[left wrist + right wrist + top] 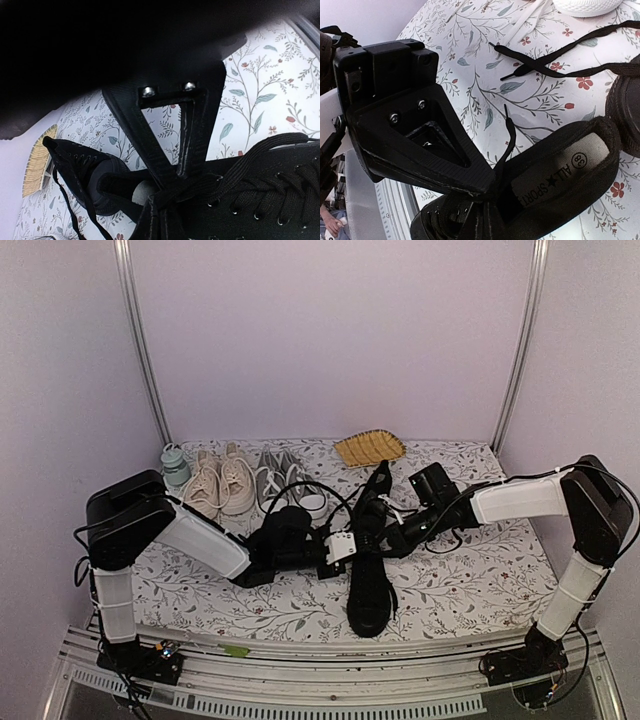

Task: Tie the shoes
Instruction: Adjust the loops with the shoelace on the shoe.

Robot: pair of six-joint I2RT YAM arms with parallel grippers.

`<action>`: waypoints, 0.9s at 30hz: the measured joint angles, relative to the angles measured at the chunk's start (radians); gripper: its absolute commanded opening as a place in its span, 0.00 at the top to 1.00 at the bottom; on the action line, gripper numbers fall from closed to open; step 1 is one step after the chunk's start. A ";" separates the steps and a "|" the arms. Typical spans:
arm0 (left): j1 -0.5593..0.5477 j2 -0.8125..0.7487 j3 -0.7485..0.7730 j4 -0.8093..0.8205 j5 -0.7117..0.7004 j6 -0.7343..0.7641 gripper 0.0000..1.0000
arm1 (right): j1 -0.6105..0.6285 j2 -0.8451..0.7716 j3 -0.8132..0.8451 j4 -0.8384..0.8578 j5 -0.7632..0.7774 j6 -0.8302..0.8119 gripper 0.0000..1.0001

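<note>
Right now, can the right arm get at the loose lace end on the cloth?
Probably: the lace end lies on bare cloth ahead of the right gripper, whose jaws look shut on another lace.

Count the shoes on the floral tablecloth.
6: two beige canvas sneakers back left, two grey white-toed sneakers beside them, one black canvas sneaker at centre front, another black one behind it. More may be hidden.

Soft even light; faint shadows; left wrist view half black, blurred.
</note>
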 measured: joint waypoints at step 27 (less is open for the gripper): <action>0.001 0.000 -0.004 0.023 0.003 -0.018 1.00 | 0.000 -0.057 0.001 -0.029 0.026 -0.036 0.96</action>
